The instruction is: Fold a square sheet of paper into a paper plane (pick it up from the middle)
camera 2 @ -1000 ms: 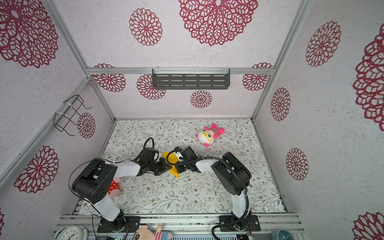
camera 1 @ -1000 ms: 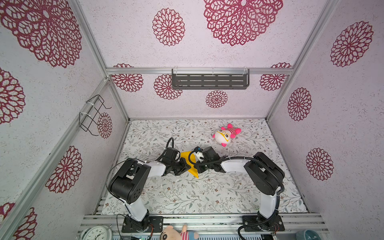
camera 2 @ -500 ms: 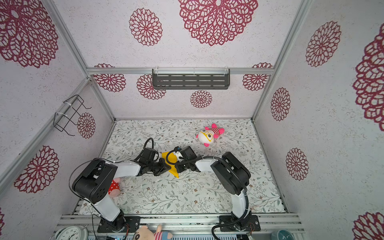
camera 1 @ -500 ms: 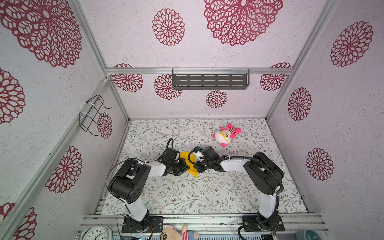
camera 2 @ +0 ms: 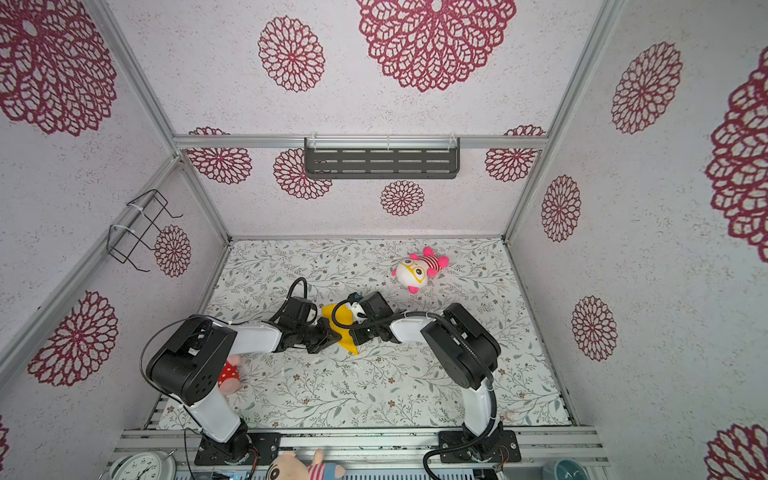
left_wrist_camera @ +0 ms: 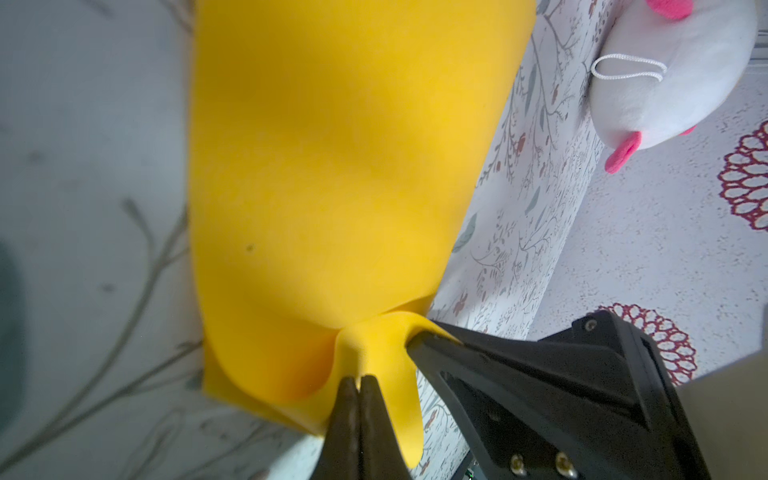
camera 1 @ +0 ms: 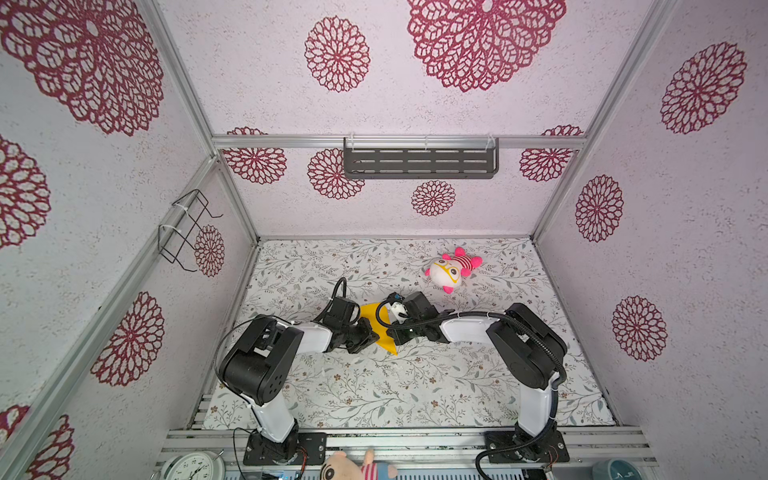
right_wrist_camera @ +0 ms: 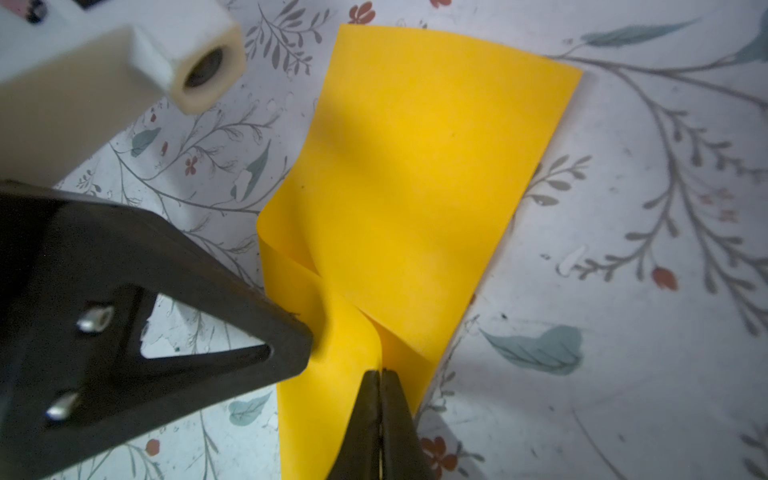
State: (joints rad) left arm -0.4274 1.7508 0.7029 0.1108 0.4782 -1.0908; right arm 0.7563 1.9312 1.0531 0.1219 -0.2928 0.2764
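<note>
No shift — pincers (left_wrist_camera: 359, 380) (right_wrist_camera: 380, 374) tight on paper (right_wrist_camera: 415, 166)

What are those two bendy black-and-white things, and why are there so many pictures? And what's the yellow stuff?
Those are two robot arms. Each one ends in a gripper, a pincher with two fingers. Two pictures come from two cameras side by side high up, looking down at the flowery table, so they look almost the same. The other two come from small cameras on the arms' wrists, so they show everything very close up. The yellow stuff is a sheet of paper that is meant to become a paper plane. The left gripper and the right gripper are both pinched shut on it, close together, and the paper bends where they hold it. A pink-and-white plush toy lies further back on the table, apart from the paper.
</note>
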